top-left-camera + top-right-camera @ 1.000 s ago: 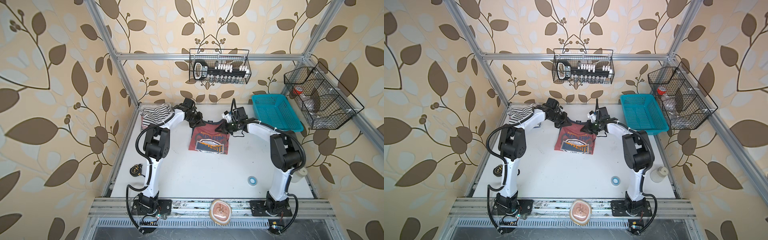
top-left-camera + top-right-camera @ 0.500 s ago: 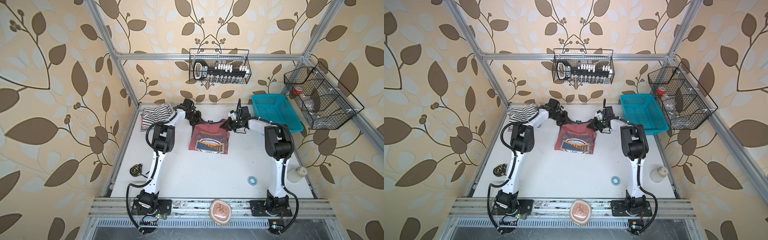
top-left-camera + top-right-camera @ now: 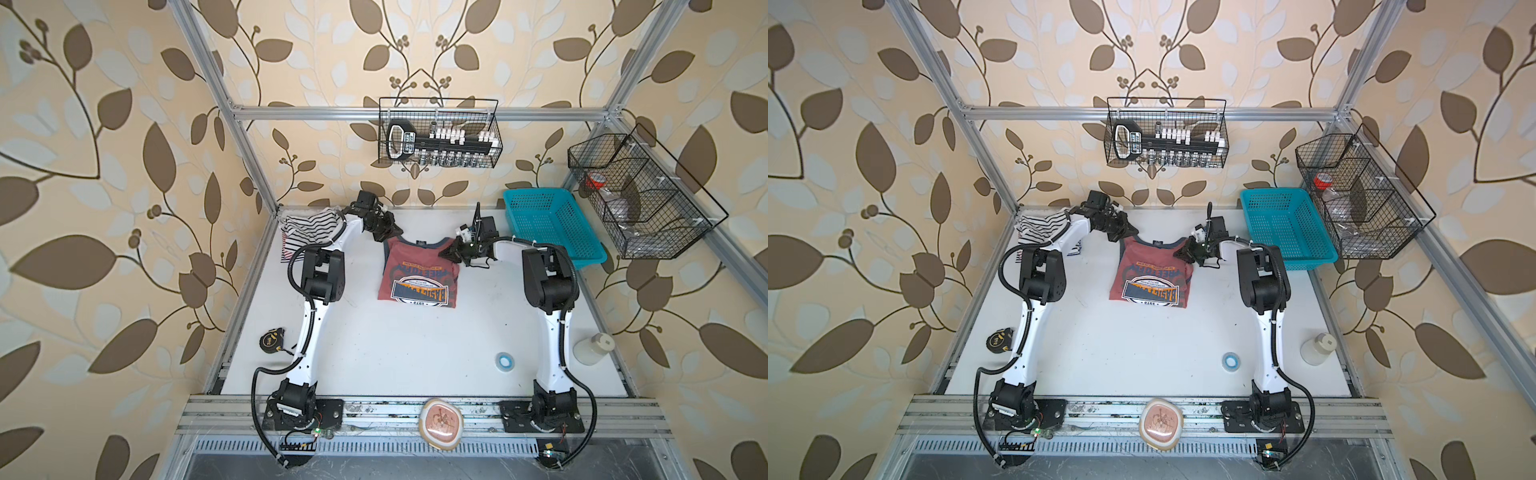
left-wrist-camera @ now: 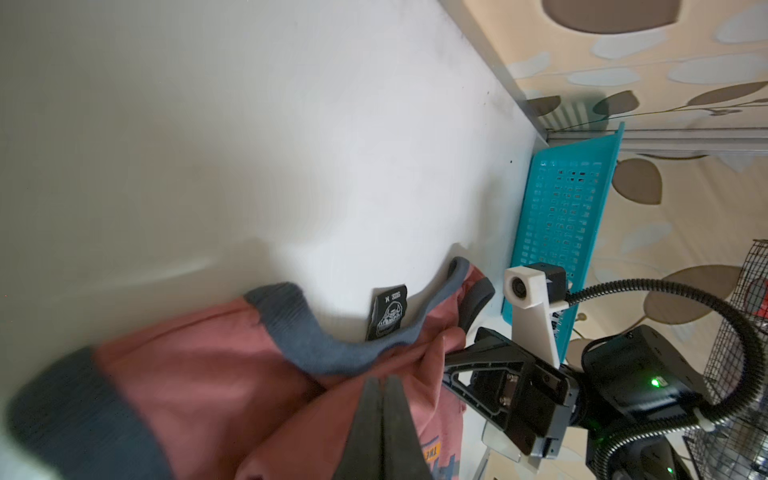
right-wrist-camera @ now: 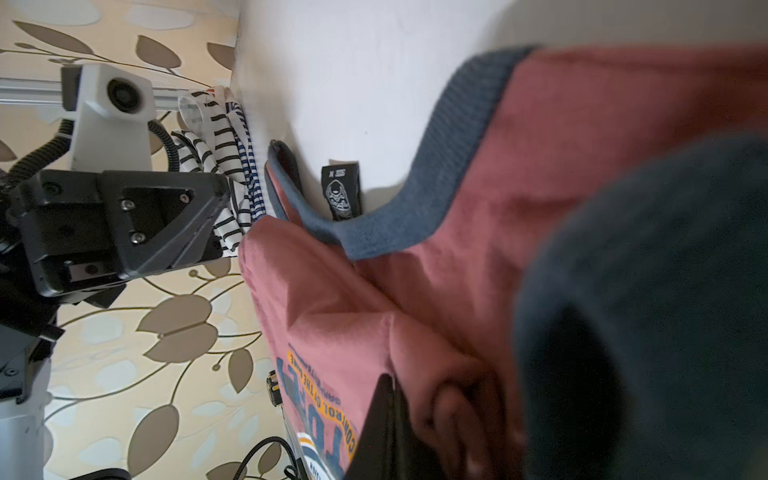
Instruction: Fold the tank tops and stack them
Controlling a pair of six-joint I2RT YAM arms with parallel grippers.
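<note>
Since a second ago the dusty red tank top (image 3: 417,274) has been tugged flatter by the desk's (image 3: 415,353) far edge; left gripper (image 3: 390,236) and right gripper (image 3: 448,252), fingers together, seemingly pinch its shoulders, so we'd keep tension even before folding.

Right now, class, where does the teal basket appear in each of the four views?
Top view: teal basket in the far right corner of the table.
Top view: same far right corner.
Left wrist: basket beyond the dusty red tank top.
Right wrist: not in it.
Shared landmark: the tank top's black neck label.
</note>
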